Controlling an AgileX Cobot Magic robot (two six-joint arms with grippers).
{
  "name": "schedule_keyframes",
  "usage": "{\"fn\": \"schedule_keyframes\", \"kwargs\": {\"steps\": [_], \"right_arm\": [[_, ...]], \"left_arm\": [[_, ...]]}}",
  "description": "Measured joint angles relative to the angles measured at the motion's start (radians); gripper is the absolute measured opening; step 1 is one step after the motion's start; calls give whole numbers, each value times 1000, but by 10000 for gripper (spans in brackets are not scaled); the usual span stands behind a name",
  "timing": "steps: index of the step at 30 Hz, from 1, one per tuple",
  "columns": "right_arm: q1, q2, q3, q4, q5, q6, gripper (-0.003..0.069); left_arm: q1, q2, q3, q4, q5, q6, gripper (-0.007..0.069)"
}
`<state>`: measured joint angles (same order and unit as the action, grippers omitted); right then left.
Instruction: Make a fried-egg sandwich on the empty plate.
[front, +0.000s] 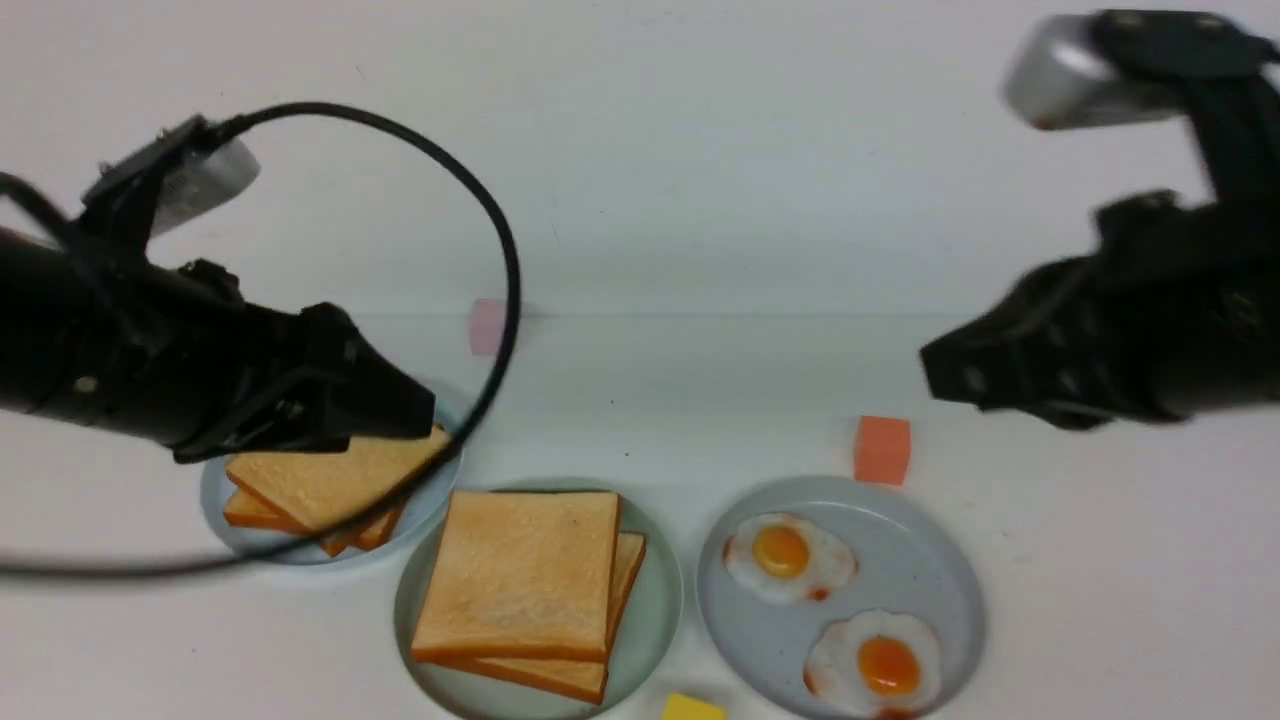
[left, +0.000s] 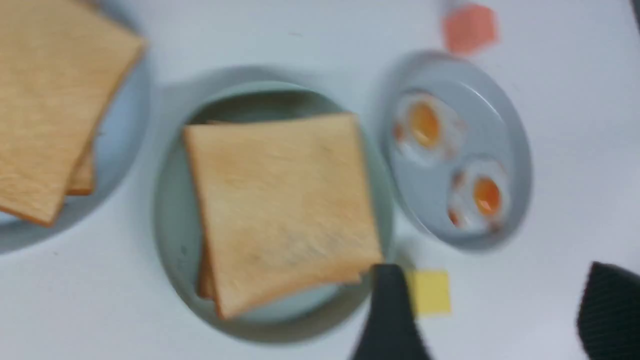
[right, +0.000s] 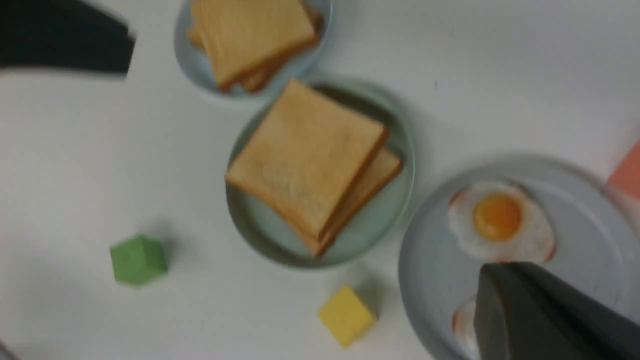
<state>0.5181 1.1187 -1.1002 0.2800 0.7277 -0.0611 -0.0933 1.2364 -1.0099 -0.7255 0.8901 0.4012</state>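
Note:
The empty plate of the task, pale mint green (front: 655, 610), now carries two stacked toast slices. The top slice (front: 520, 570) sits askew over the lower one (front: 627, 565), and whatever lies between them is hidden. Two fried eggs (front: 788, 558) (front: 875, 665) lie on the grey-blue plate (front: 930, 570) to its right. My left gripper (front: 405, 405) hangs open and empty over the pale-blue plate; its fingers (left: 390, 315) stand wide apart. My right gripper (front: 935, 370) hovers up and to the right of the eggs, shut on nothing, with its fingertips (right: 505, 300) pressed together.
The pale-blue plate (front: 215, 505) at the left holds more toast slices (front: 320, 480). Small blocks lie about: orange (front: 882, 450) behind the egg plate, yellow (front: 692, 708) at the front edge, pink (front: 488, 326) farther back, green (right: 137, 260). A black cable (front: 500, 240) loops over the left arm.

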Motion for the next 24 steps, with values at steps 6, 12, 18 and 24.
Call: {"fn": "schedule_keyframes", "kwargs": {"steps": [6,12,18,24], "right_arm": [[0,-272,384,1,-392,0,-10],[0,-481,664,8,-709,14,-6],[0,-621,806,8,-853,17,-3],[0,-663,827,8,-869,7,3]], "left_arm": [[-76,-268,72,251,100,-195,101],[-77,-589,278,366,146,-275,-13],[-77,-879,399,397,141,-246,-13],[-77,-973,403,407,58,-236,-13]]}}
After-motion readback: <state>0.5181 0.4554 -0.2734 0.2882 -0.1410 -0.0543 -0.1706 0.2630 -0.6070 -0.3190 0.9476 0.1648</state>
